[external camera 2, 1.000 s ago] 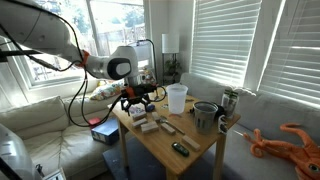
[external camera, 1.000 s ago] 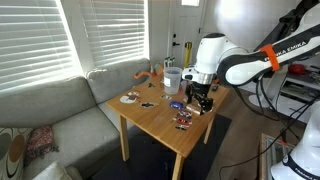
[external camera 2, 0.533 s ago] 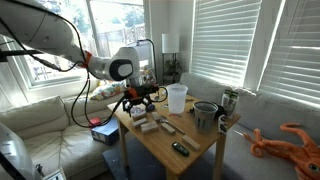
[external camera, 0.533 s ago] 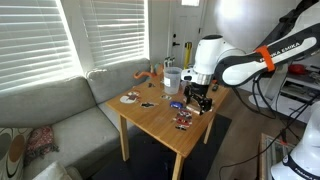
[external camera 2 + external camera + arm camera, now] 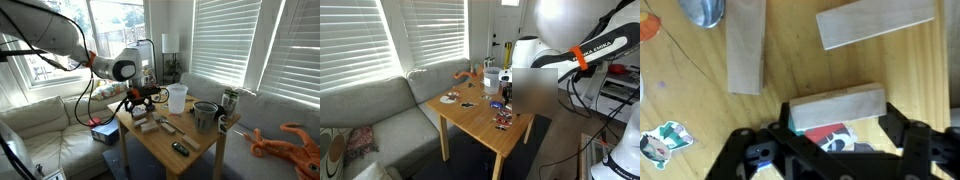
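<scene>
In the wrist view the claw [image 5: 836, 116] stood low over the bench [image 5: 920, 80]. A wooden block [image 5: 835, 103] lay flat and crosswise between its two fingers [image 5: 783, 120]. The block's ends sat right at the finger pads on either side. Whether the pads already pressed on the wood or merely flanked it could not be told, so the claw was neither clearly apart nor clearly clamped.

The block rested partly over a printed card [image 5: 835, 137] in red, black and white. Beyond it lay a second block [image 5: 745, 45], running away from the camera, and a third block [image 5: 876, 25] set at a slight angle. Both were apart from the claw. A cartoon sticker [image 5: 660, 142] lay off to one side.

In an exterior view the claw [image 5: 137, 99] had sunk a little over the bench's left corner through the last second, sliding slightly sideways. The clear cup [image 5: 177, 98] and the metal mug [image 5: 205, 116] had not shifted. So small a move of the claw suggested the approach was over and the work had come down to the grip itself. The block was on the bench, bracketed but not lifted.
</scene>
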Robot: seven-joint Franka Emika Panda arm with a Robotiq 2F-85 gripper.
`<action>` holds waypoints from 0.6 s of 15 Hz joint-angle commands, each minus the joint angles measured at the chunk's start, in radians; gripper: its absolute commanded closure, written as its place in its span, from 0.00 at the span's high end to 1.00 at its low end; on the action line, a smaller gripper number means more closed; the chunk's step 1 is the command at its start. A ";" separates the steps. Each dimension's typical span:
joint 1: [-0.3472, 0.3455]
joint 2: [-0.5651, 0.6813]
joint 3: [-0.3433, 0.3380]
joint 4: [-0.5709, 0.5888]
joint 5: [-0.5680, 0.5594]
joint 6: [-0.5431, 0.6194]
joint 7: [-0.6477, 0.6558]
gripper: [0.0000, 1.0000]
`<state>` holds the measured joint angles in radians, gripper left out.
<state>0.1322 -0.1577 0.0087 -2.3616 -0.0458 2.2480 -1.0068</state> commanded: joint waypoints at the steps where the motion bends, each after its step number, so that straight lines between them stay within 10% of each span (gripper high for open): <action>1: -0.002 0.004 0.003 0.026 0.050 -0.029 -0.038 0.62; 9: -0.009 -0.044 0.039 0.046 0.070 -0.173 0.278 0.62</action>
<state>0.1331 -0.1731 0.0273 -2.3249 0.0108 2.1217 -0.8760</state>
